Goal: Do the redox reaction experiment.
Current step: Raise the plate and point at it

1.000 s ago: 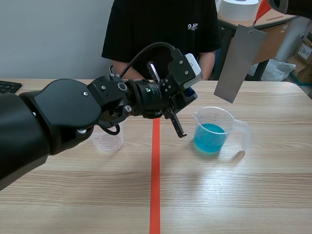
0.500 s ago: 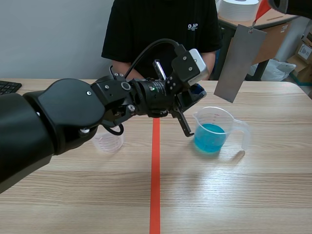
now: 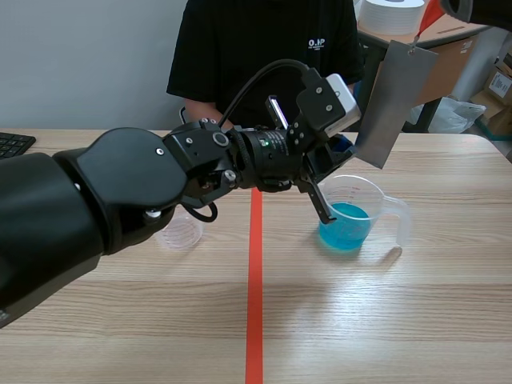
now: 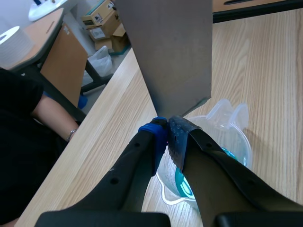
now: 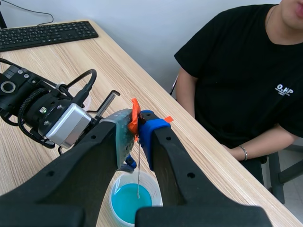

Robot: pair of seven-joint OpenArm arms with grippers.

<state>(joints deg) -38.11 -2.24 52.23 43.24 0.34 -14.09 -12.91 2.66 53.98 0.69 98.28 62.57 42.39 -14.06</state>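
Wooden surface point(image 3: 384, 320) with a red stripe point(image 3: 254, 304), a person point(image 3: 264, 48) in black seated behind: a metal sheet point(image 3: 394, 104) hung over a jug point(image 3: 352, 220) of blue liquid.

The right end effector point(image 5: 136, 124) pinched the orange tab point(image 5: 135, 111) at the sheet's top, so the sheet dangled freely and tilted, its lower edge above the jug and not yet in the liquid. The left end effector point(image 4: 168, 125) was closed, pads together on nothing, its tips just beside the sheet's lower corner over the jug's rim, probably to steady or guide it. A small empty cup point(image 3: 180, 232) stood apart, across the stripe.
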